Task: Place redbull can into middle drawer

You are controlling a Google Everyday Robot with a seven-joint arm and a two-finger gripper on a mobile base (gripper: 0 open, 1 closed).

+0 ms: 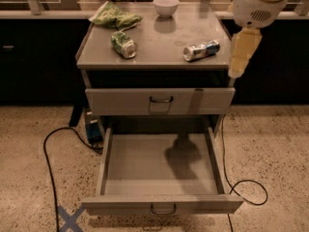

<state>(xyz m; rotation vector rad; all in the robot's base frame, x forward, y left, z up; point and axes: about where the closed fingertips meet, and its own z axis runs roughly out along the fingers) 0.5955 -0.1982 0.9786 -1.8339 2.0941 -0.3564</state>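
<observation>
The redbull can [201, 50] lies on its side on the right part of the cabinet top [159, 40], silver and blue. The middle drawer [140, 166] is pulled wide open below, with a bare grey floor and a dark loop handle on its front. The arm's shadow falls on the drawer floor. The drawer above it [159, 100] is shut. My gripper [240, 57] hangs from the white arm at the upper right. It is just right of the can, over the cabinet's right edge, and holds nothing that I can see.
A green can [124, 44] lies on the left of the top, with a green bag [115, 17] and a white bowl [165, 6] behind it. Black cables [48, 163] run across the speckled floor on both sides. A blue tape cross [70, 219] marks the floor at the front left.
</observation>
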